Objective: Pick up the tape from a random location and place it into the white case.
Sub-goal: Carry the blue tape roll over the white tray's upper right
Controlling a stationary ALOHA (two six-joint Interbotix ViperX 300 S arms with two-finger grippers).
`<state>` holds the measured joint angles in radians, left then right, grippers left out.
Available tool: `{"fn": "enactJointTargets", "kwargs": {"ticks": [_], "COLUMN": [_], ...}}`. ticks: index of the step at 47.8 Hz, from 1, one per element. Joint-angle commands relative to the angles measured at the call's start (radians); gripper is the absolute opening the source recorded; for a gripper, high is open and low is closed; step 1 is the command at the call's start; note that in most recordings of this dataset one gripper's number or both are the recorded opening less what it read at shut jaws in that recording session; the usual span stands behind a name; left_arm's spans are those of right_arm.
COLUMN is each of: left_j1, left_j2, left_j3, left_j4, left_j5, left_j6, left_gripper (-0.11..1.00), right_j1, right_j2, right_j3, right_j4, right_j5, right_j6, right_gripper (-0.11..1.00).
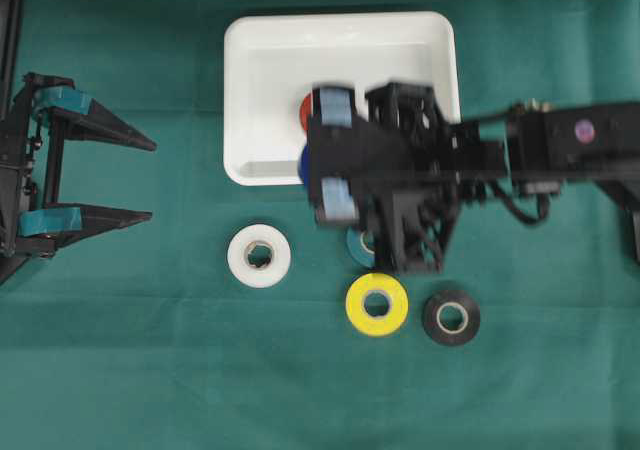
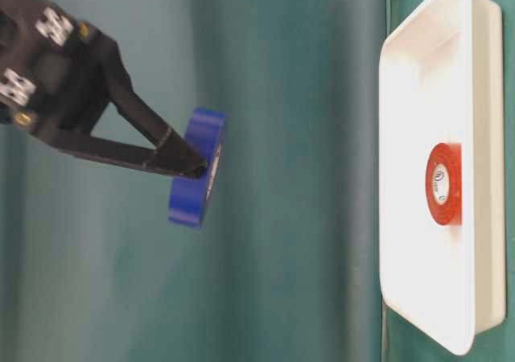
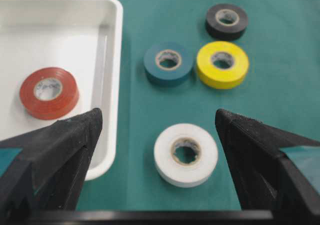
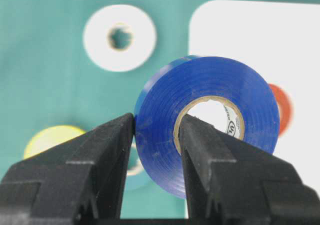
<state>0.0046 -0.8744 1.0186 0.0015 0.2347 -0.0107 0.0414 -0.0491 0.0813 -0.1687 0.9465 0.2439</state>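
My right gripper is shut on a blue tape roll: one finger goes through its hole, the other presses the outer face. The roll hangs in the air, held roughly flat, above the near rim of the white case. From overhead only a sliver of the blue roll shows beside the arm. A red tape roll lies flat inside the case. My left gripper stands wide open at the far left, holding nothing.
On the green cloth in front of the case lie a white roll, a teal roll partly under the right arm, a yellow roll and a black roll. The white roll sits ahead of the left jaws.
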Motion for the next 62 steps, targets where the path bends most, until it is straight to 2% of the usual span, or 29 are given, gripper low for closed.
{"fn": "enactJointTargets", "kwargs": {"ticks": [1,19,29,42,62], "left_j1": [-0.003,-0.003,-0.002,-0.003,-0.003], "left_j2": [0.003,0.003,0.003,0.003,0.005], "left_j3": [-0.014,-0.014,-0.011,-0.011,-0.014], "left_j4": [0.0,-0.002,-0.002,-0.002,-0.002], "left_j5": [-0.005,-0.005,-0.003,0.002,0.003], "left_j6": [-0.002,-0.002,-0.005,-0.005,-0.005], "left_gripper": [0.96,0.96,0.96,0.96,0.96], "right_j1": [-0.041,-0.233,-0.308,-0.319,-0.348], "right_j2": [-0.028,-0.015,0.014,0.009,-0.104], "right_j3": [-0.023,-0.021,-0.021,-0.012,0.13], "right_j4": [-0.02,-0.061,-0.061,-0.061,-0.061], "right_j5": [-0.003,-0.041,-0.075,-0.04,-0.034], "right_j6": [-0.002,-0.009,-0.009,-0.011,0.0], "right_gripper": [0.32,0.32,0.32,0.32,0.32]}}
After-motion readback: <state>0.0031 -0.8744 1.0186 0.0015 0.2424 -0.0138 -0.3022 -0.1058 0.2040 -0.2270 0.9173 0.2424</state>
